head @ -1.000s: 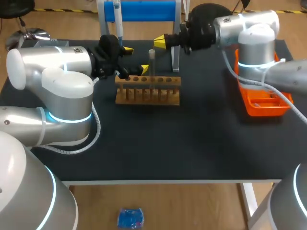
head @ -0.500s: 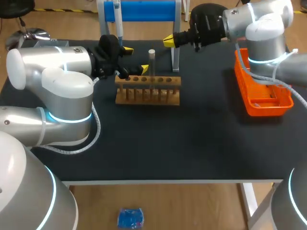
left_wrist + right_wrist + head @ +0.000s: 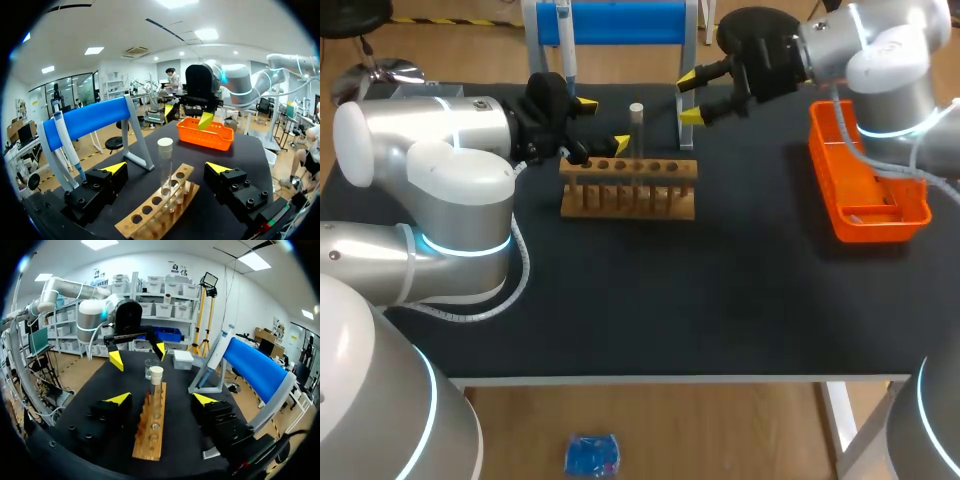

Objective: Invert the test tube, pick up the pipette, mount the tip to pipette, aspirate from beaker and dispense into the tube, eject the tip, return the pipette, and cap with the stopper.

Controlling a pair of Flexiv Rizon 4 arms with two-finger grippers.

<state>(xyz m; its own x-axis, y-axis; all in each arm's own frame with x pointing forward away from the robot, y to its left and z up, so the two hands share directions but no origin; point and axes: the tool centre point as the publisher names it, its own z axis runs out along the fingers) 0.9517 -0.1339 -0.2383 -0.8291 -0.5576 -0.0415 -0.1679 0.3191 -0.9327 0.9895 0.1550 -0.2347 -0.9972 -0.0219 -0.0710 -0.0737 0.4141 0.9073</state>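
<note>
Head view shows the test tube [image 3: 636, 140] standing upright in the wooden rack [image 3: 630, 195], near the middle of the row of holes, with a pale stopper [image 3: 636, 108] sitting on its mouth. The pipette [image 3: 565, 45] hangs on the blue stand [image 3: 620, 20] behind the rack. In the right wrist view I see the beaker [image 3: 149, 368] on the bench [image 3: 670, 300] beyond the far end of the rack.

Both left jaws and right jaws are released and hold nothing. The left jaws stand at the left end of the rack, near the tube but apart from it. The right jaws are spread wide just beside the right leg of the stand, behind the right end of the rack, and the orange tray [image 3: 870, 228] lies under that arm.

I judge the task to be at its last step: the tube looks capped and the pipette is returned. To finish well, I would check from a wrist view that the stopper sits straight and deep enough. Then I would draw each arm away along its own line, up first and then outward, so that no yellow tip brushes the tube, the rack or the leg of the stand
</note>
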